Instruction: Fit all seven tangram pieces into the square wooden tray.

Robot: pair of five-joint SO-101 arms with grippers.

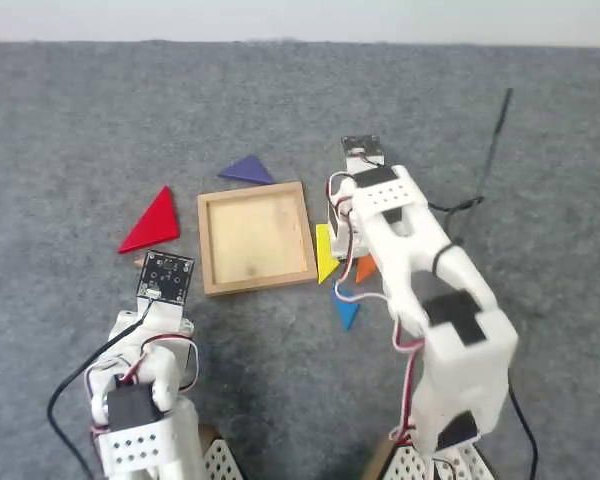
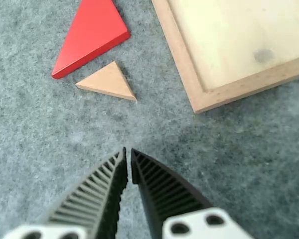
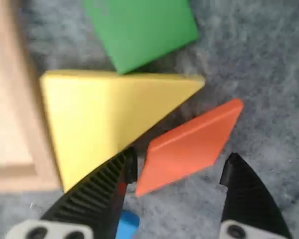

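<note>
Barely begun: the tray [image 1: 255, 235] is seen bare, with all seven pieces laid outside it on the tabletop [image 1: 80, 120].
Nothing has been placed, so all seven fits are judged left to do. The red triangle [image 1: 152, 222] and tan triangle [image 2: 108, 81] are found on the side of the left hand [image 2: 128, 152], which is clenched on nothing and held low over bare tabletop near the tray's corner. The purple triangle [image 1: 247, 170] is set just beyond the tray's far rim. The yellow triangle [image 3: 104, 114] is seen just beside the tray's other side, with the green piece [image 3: 139, 30], orange piece [image 3: 189, 147] and blue triangle [image 1: 346, 310] close by. The right hand [image 3: 182, 164] is part open, its fingers set either side of the orange piece, which is not yet gripped.
</note>
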